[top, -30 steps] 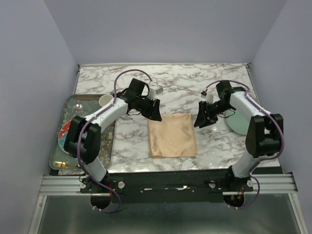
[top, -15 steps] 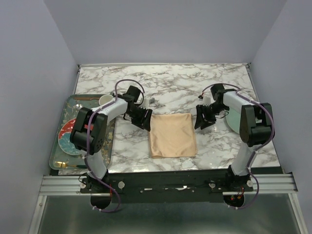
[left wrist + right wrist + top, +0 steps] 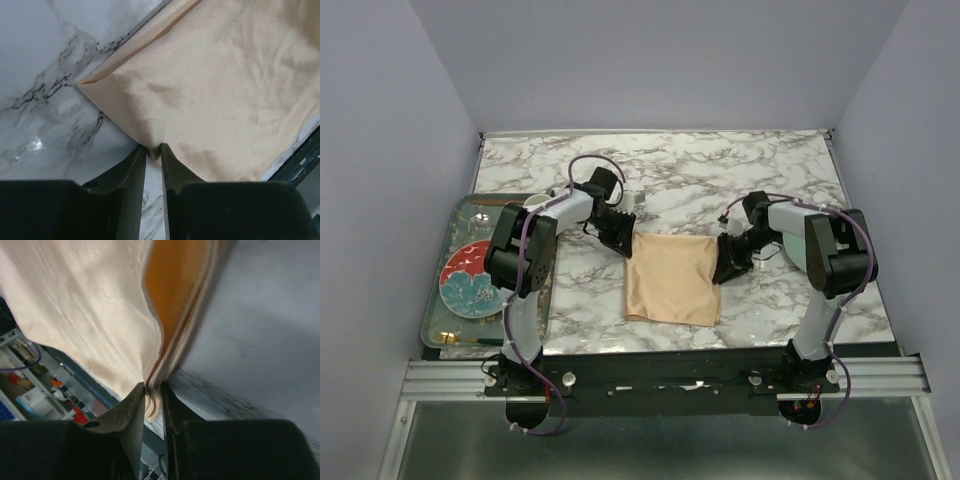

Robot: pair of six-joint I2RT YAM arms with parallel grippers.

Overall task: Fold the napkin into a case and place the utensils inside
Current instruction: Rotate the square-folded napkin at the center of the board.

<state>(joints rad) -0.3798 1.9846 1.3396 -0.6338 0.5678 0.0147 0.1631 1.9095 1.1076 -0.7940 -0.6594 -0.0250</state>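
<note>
Satiny peach napkin (image 3: 672,278), folded rectangle; left end effector (image 3: 152,148), right end effector (image 3: 152,386) each pinching its thin edge.

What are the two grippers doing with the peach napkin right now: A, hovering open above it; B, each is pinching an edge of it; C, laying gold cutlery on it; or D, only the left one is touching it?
B: in the wrist views the left gripper and the right gripper each have their fingers closed on the edge of the napkin.
</note>
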